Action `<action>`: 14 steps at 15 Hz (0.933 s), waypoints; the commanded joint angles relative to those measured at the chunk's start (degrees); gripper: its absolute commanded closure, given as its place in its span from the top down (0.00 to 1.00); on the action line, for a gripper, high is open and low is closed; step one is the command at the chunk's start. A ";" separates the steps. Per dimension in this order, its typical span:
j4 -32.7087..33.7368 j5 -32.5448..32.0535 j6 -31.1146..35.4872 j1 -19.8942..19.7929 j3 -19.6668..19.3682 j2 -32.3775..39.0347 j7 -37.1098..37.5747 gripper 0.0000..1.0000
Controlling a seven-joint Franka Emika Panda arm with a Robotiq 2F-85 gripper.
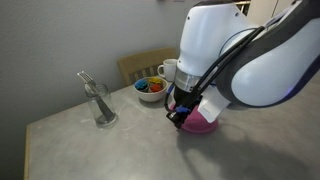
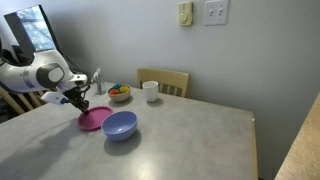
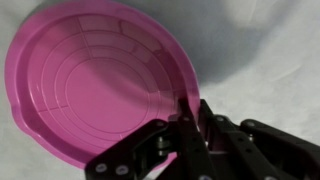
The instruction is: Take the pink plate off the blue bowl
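The pink plate [image 2: 96, 120] is low over the grey table, right beside the blue bowl [image 2: 120, 125] and off it. In the wrist view the plate [image 3: 95, 75] fills the left part of the frame, open side up and empty. My gripper [image 3: 186, 112] is shut on the plate's rim, one finger inside and one outside. In both exterior views the gripper [image 2: 78, 101] sits at the plate's edge, with the plate [image 1: 201, 123] just under it. The arm hides the blue bowl in that view. I cannot tell whether the plate touches the table.
A white bowl with colourful contents [image 2: 119, 93] and a white cup [image 2: 151, 91] stand near the table's far edge by a wooden chair [image 2: 166, 78]. A glass holding utensils [image 1: 100, 104] stands near a table corner. The wall is close behind.
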 commanded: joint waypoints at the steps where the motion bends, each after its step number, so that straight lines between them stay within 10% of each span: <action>1: -0.26 1.08 -2.36 -1.14 0.77 -0.18 -4.21 0.03; 3: -0.16 0.95 -3.06 -1.22 0.79 -0.13 -4.96 0.03; 5: -0.14 0.94 -3.33 -1.24 0.78 -0.18 -5.36 0.39; 14: -7.13 1.01 -3.11 -0.45 -0.72 -10.70 -1.66 0.98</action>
